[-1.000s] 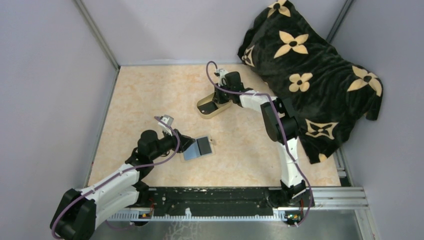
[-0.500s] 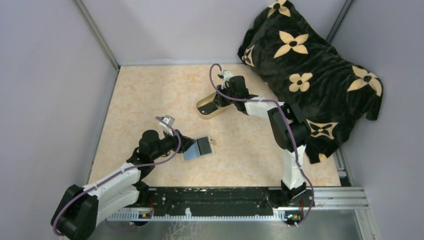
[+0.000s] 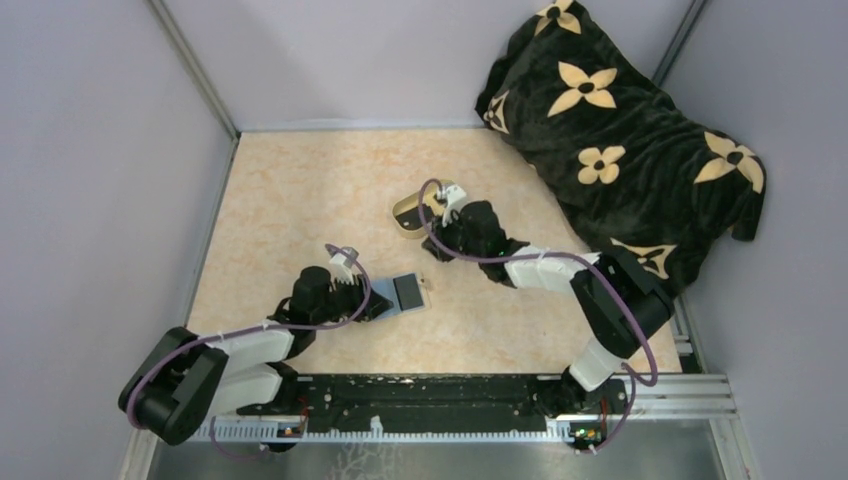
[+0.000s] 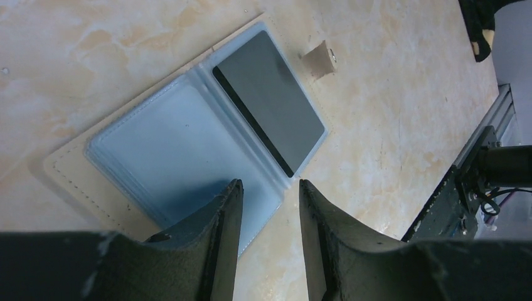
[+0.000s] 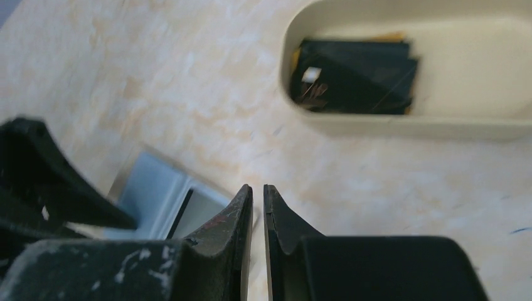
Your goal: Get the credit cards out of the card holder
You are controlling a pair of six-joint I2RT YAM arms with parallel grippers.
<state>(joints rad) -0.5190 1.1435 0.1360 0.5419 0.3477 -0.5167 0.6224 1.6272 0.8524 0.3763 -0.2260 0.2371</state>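
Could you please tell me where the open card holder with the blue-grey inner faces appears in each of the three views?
Top external: the open tan card holder lies centre, before the left hand.
Left wrist: it fills the middle, one black card in its right face.
Right wrist: lower left, partly hidden.
Shared landmark: the marbled beige tabletop.

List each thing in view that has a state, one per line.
card holder: open flat on the table, one black card in its right pocket
closing tab: undone
dish: holds black cards
left gripper: open, over the holder's near edge
right gripper: nearly closed, empty
blanket: crumpled
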